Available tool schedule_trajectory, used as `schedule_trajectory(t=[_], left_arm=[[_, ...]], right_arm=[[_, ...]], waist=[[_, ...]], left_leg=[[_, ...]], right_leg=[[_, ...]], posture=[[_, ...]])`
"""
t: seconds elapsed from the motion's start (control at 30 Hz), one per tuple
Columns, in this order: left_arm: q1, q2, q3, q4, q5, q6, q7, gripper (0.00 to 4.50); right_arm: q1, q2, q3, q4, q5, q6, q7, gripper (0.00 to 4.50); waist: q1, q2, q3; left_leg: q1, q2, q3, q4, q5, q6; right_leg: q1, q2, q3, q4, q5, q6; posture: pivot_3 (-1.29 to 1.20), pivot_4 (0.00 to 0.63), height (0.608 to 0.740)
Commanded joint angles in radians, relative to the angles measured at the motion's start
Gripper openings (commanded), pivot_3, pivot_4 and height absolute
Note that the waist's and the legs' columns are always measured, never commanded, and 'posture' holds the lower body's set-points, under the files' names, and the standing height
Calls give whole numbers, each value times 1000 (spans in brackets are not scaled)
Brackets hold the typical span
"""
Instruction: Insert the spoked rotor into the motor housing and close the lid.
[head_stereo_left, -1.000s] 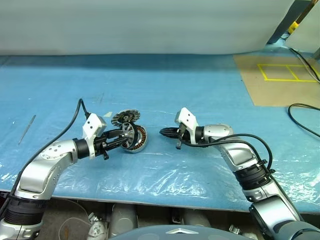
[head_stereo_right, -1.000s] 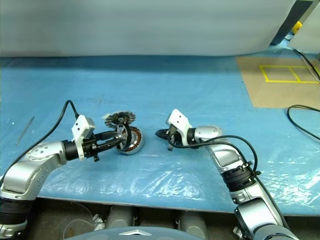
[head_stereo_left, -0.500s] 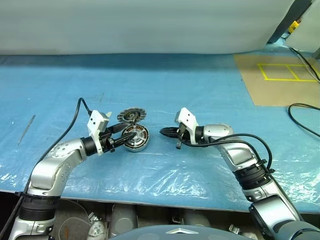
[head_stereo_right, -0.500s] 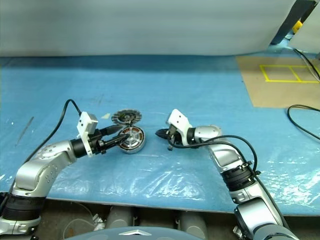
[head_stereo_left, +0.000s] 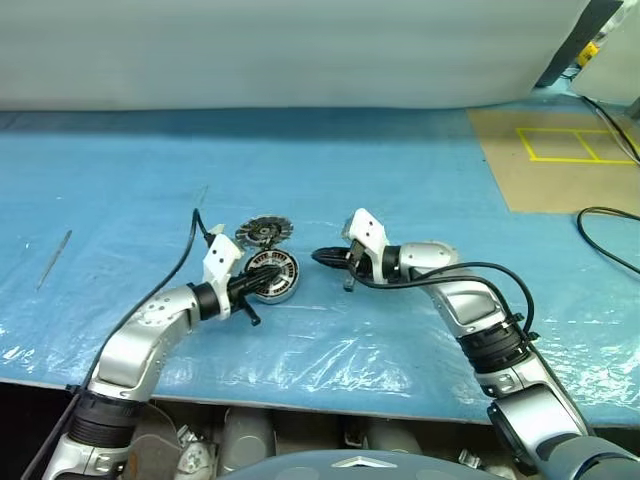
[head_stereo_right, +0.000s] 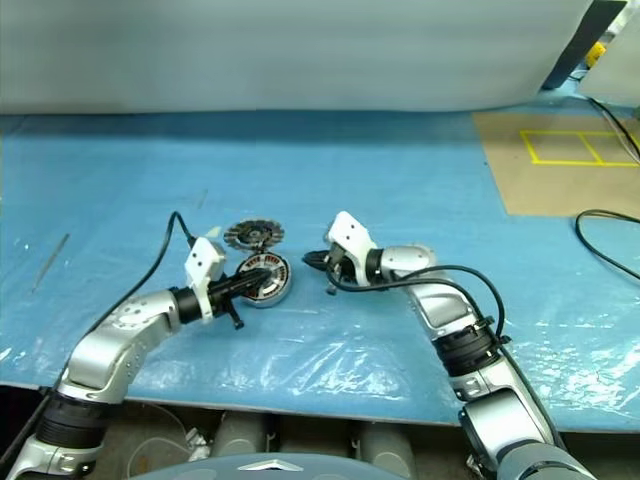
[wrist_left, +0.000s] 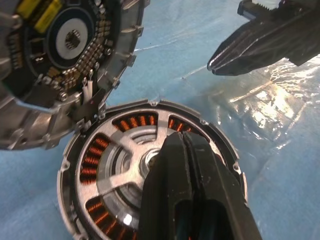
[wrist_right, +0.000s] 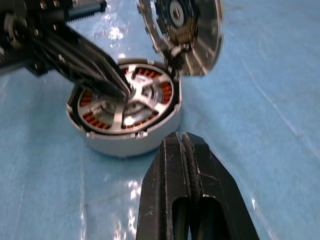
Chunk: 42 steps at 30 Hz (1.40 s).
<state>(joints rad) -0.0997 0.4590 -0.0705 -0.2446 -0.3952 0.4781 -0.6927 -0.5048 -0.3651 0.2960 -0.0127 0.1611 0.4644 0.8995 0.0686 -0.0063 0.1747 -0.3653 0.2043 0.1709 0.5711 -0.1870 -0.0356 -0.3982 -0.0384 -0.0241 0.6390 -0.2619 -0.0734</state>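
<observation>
The motor housing (head_stereo_left: 285, 290), a round puck with copper windings, lies on the blue table. Flat inside it sits the spoked rotor (wrist_left: 127, 146), its silver spokes crossing the windings. The ribbed lid (head_stereo_left: 263, 232) stands tilted at the housing's far edge, its inner side (wrist_left: 70, 40) facing my left wrist camera. My left gripper (head_stereo_left: 262, 276) is shut and empty, its tips over the rotor's hub (wrist_right: 131, 95). A short way right of the housing, my right gripper (head_stereo_left: 318, 257) is shut on nothing and points at the housing.
Crinkled clear plastic covers the blue table (head_stereo_left: 330, 340) toward its front edge. A thin rod (head_stereo_left: 53, 258) lies far left. At the back right are a brown board with yellow tape (head_stereo_left: 560, 150) and a black cable (head_stereo_left: 605, 215).
The rotor, held upright at the housing by my left gripper a second ago, now lies flat inside it. My left gripper let go, shut and moved right over the hub. The right arm barely moved.
</observation>
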Motion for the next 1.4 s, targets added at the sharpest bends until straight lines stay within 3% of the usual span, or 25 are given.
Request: schedule_trajectory(t=[0.03, 0.17, 0.3, 0.53, 0.6, 0.8, 0.97, 1.13, 1.4], left_arm=[[14, -28, 40, 28, -21, -16, 14, 68], [-3, -33, 162, 55, -108, -54, -13, 68], [25, 26, 268, 77, -193, -53, -106, 68], [12, 134, 274, 214, -130, -85, -187, 68], [-51, 150, 236, 345, -17, -184, -155, 68], [-320, 59, 226, 635, 103, -421, -48, 68], [-501, -33, 231, 784, 63, -495, -106, 68], [-616, -59, 217, 823, -43, -377, -351, 68], [-615, 92, 39, 747, 18, -118, -634, 68]], right_arm=[[-19, 0, -26, -8, 16, -17, -2, 0], [-11, -6, -23, 2, 9, -34, 2, 0], [-3, -3, -26, -7, 30, -21, 15, 0], [1, -21, -23, -20, 41, -8, 43, 0], [-2, -26, -23, -18, 39, -11, 47, 0], [-5, -30, -13, -16, 30, -19, 47, 0], [5, -29, -11, -29, 28, -16, 38, 0], [24, -32, -7, -45, 24, -12, 28, 0], [33, -35, -5, -52, 19, -10, 13, 0]], waist=[[0, 0, 0], [-2, 0, 0], [-4, 0, 0], [1, 0, 0], [1, 0, 0], [5, -1, 0], [4, -2, 0], [2, -2, 1], [3, -2, 1]], left_leg=[[0, 0, 0, 0, 0, 0], [-1, 1, 0, 0, 0, 0], [-1, 1, 0, 0, 0, 0], [-2, 0, 0, -1, 0, 0], [-2, 0, 0, -1, 0, 0], [-3, -1, -1, 1, 1, 1], [-4, -2, -2, 1, 1, 1], [-6, -2, -3, 0, 1, 1], [-6, -2, -2, -1, 1, 1]], right_leg=[[0, 0, 0, 0, 0, 0], [-1, 1, 0, 0, 0, 0], [-1, 1, 0, 0, 1, 1], [-2, 1, 0, -2, 2, 3], [-2, 1, 0, -1, 0, 1], [0, -1, 0, -1, 2, 3], [-1, -2, 0, 0, 5, 7], [-4, -1, -1, 1, 5, 8], [-4, -1, -1, 1, 5, 8]], posture=[[0, 150, 740], [0, 150, 740], [0, 150, 740], [0, 150, 740], [0, 150, 740], [0, 150, 740], [0, 150, 740], [0, 150, 740], [0, 150, 740]])
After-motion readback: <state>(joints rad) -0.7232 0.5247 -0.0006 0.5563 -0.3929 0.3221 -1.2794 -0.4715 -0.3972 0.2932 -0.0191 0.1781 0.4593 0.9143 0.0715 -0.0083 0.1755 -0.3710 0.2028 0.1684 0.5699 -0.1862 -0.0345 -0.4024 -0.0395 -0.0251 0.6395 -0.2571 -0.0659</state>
